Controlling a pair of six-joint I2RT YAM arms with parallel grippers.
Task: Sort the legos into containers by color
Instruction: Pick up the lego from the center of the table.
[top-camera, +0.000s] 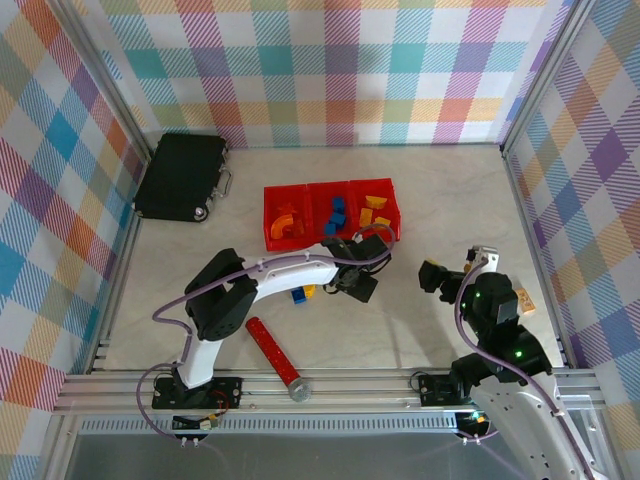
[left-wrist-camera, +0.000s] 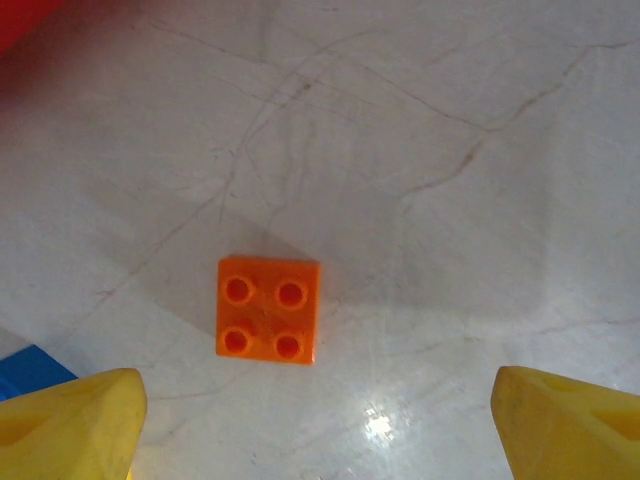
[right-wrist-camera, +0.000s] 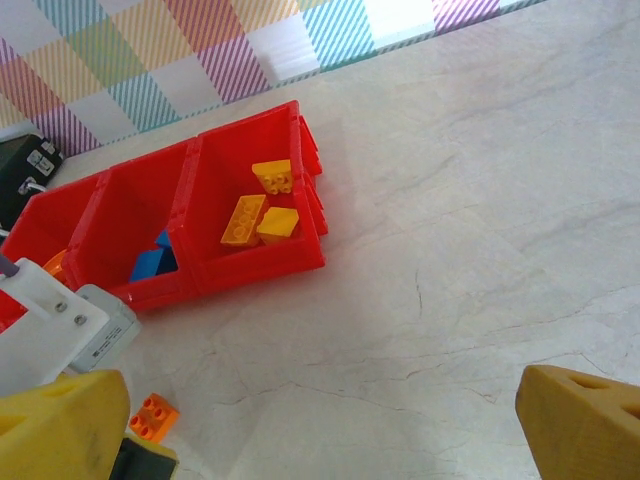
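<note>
Hovering wide open and empty, my left pincer (left-wrist-camera: 320, 425) shows its yellow fingertips (left-wrist-camera: 70, 425) in the frame's bottom corners. Just beyond and between them, left of centre, the small square orange plastic brick (left-wrist-camera: 267, 322) lies untouched on the pale marbled table (left-wrist-camera: 480, 200). My right pincer (right-wrist-camera: 320, 430) gapes empty too; farther off, upper left in its view, sit three joined red plastic bins (right-wrist-camera: 260, 272).

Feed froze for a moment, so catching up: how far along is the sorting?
Done: the bins hold orange, blue and yellow bricks, one colour each. In hand: nothing gripped; the left hand hangs open over an orange brick. Left: that brick, a blue brick beside it, and a yellowish brick by the right arm.
</note>
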